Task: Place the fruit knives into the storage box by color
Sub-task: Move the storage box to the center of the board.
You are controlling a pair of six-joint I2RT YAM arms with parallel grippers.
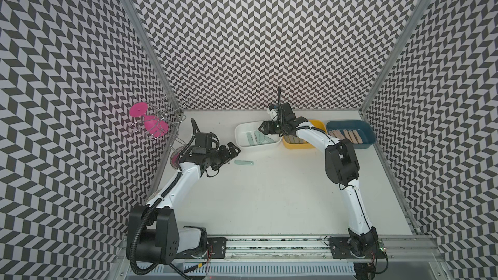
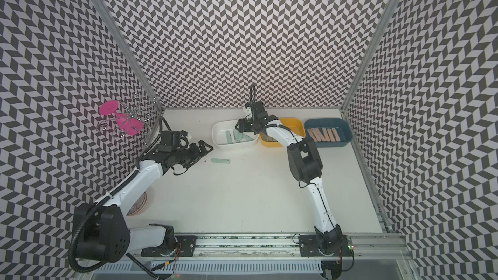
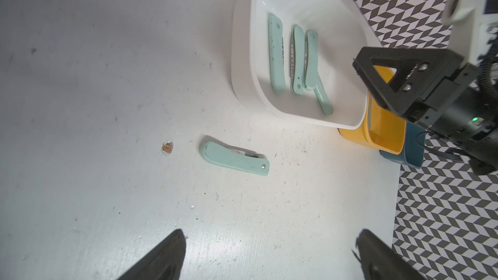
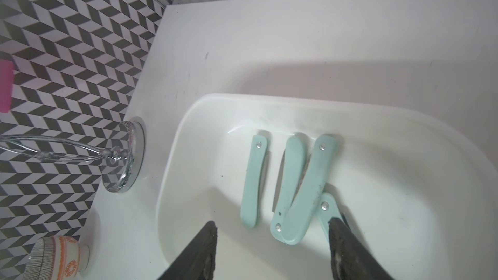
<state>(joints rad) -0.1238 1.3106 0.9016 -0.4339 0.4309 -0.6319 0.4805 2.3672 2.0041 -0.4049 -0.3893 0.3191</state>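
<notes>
White bench (image 1: 269, 197): you've got one mint knife (image 3: 234, 159) loose near the white box (image 3: 241, 49); left end effector (image 3: 270, 234) released, empty; right end effector (image 4: 273, 223) closing over that box.

Pink goblet (image 1: 151, 126) seemingly hangs on a wire rack (image 1: 165, 119).
</notes>
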